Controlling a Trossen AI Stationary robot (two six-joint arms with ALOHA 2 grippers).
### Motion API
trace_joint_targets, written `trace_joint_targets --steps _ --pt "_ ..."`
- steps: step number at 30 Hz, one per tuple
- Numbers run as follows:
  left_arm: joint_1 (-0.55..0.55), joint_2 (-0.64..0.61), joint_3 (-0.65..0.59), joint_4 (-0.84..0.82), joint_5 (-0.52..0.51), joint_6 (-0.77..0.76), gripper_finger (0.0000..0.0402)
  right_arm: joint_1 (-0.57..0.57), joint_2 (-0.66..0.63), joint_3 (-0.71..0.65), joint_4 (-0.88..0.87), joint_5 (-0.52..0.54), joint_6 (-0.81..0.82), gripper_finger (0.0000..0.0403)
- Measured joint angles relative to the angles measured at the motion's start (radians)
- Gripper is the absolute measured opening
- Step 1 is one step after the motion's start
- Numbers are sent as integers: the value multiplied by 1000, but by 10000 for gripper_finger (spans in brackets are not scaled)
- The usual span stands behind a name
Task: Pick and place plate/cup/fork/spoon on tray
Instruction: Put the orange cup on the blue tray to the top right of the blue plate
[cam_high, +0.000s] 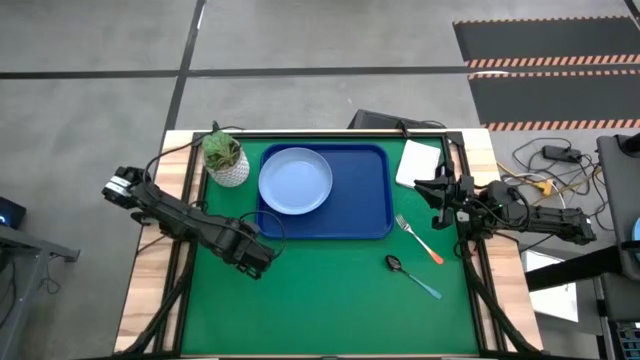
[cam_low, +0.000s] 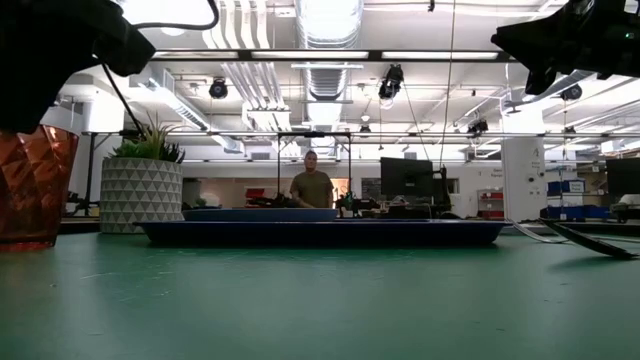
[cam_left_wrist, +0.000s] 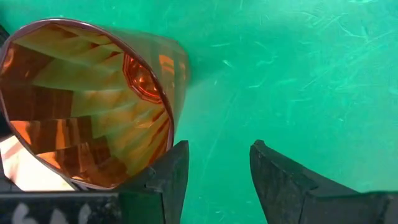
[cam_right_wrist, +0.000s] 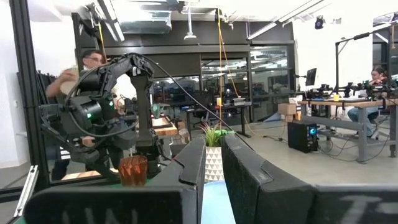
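The left gripper (cam_left_wrist: 214, 177) had its jaws spread with only green mat (cam_high: 330, 290) between them, the cup (cam_left_wrist: 87, 102) standing upright just beside one finger, outside the gap. That put the cup near the tray's (cam_high: 375, 200) seven o'clock corner; the plate (cam_high: 295, 181) lay on the tray's nine o'clock half. The fork (cam_high: 420, 239) and spoon (cam_high: 412, 275) lay on the mat off its five o'clock corner, while the right gripper (cam_high: 436, 193) hung at the tray's three o'clock, jaws nearly pressed together, empty.

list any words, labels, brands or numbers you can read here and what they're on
None can be read.
Pale marks on the left end effector body, at the left wrist view's lower edge: cut off, unreadable.
Pale marks on the right end effector body, at the right wrist view's lower corner: blurred, unreadable.
Plate, cup, fork, spoon, tray: no text visible.
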Motion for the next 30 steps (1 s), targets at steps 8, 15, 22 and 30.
trace_joint_targets --steps 8,15,22,30 --pt "0 0 33 -1 37 0 151 0 0 0 0 0 0 43" --pt "-1 0 64 -46 48 0 151 0 0 0 0 0 -2 43" --pt "-1 -12 64 -131 50 0 151 0 0 0 -4 0 0 43" --pt "0 -40 24 -134 -50 33 150 0 0 0 -5 0 -2 43"
